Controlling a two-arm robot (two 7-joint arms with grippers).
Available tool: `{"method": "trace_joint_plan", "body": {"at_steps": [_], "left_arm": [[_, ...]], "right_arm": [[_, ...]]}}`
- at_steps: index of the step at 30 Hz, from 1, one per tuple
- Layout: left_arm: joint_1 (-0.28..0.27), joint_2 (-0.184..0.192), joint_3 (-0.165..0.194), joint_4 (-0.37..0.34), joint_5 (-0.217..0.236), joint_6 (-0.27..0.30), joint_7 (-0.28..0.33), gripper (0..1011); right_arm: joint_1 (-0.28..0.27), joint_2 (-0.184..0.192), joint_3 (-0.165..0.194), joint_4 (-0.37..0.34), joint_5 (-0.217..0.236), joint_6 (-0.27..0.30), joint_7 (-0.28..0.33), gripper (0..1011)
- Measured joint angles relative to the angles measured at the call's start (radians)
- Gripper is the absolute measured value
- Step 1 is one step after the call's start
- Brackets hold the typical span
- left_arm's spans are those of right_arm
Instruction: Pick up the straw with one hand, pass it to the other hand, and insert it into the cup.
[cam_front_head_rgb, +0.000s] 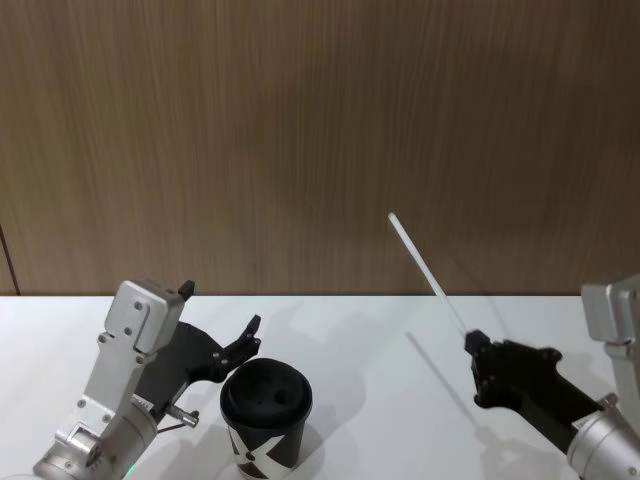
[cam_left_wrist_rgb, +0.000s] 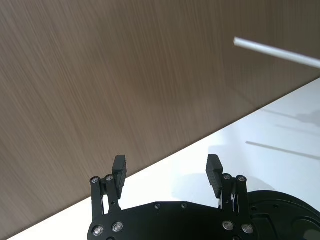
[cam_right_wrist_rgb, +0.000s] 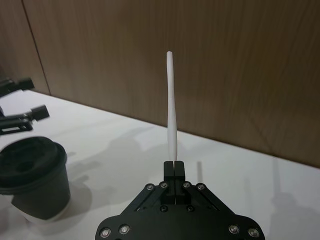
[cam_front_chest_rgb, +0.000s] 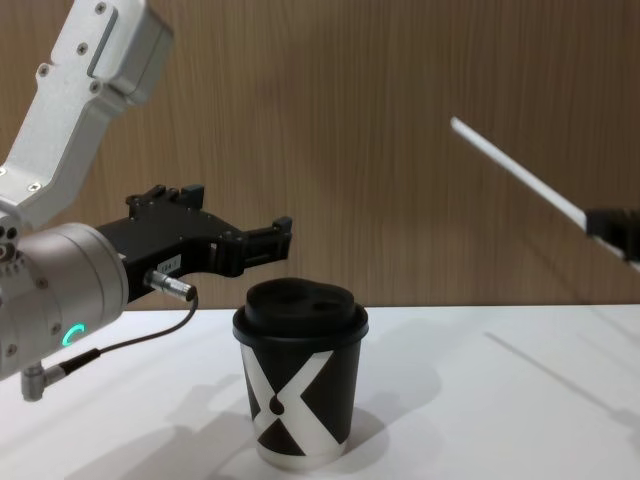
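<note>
Straw (cam_front_head_rgb: 425, 268) juts up from our right gripper (cam_front_head_rgb: 476, 345), pinched at its lowest end and leaning toward our left gripper (cam_front_head_rgb: 220, 308), which hangs wide open with the cup (cam_front_head_rgb: 265, 410) just below its fingers. Held so low, the straw could swivel or slip at handover. Our right wrist view shows the pinch closely; our head view shows the lean.

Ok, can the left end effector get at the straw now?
Probably yes: the left end effector is open by the cup, and the straw, clamped in the right end effector, leans toward it, nothing between.
</note>
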Motion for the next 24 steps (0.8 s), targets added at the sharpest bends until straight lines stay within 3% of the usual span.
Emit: {"method": "trace_joint_plan", "body": {"at_steps": [10, 24], "left_arm": [[0.000, 0.000, 0.000, 0.000, 0.000, 0.000, 0.000, 1003], [0.000, 0.000, 0.000, 0.000, 0.000, 0.000, 0.000, 1003]], "right_arm": [[0.062, -0.024, -0.044, 0.021, 0.031, -0.140, 0.078, 8], [0.161, -0.071, -0.121, 0.075, 0.094, -0.280, 0.204, 8]]}}
